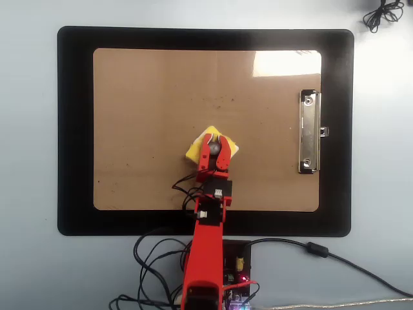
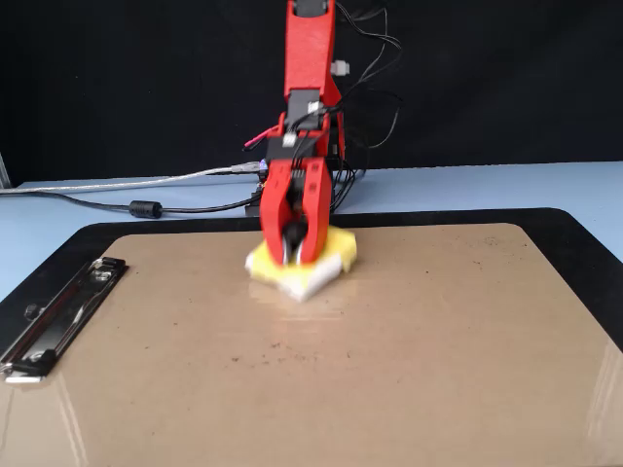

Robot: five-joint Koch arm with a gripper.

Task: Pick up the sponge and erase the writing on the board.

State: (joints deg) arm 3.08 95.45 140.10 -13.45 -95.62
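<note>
Red gripper [image 1: 215,143] on sponge, mid-board.
Its jaws clamp the black knob of the small yellow square sponge [image 1: 193,150], which rests flat on the brown rectangular clipboard [image 1: 142,97], left of its silver metal clip [image 1: 309,132].

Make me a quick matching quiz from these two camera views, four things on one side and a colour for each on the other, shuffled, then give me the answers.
Things:
1. sponge
2. board
3. gripper
4. mat

Colours:
A. black
B. red
C. bright yellow with a white edge
D. brown

Right pairs: 1-C, 2-D, 3-B, 4-A.

The gripper sits over the sponge near the middle of the board, its jaws around the sponge's dark knob. The board lies on the mat, with its silver clip at the right in the overhead view.
</note>
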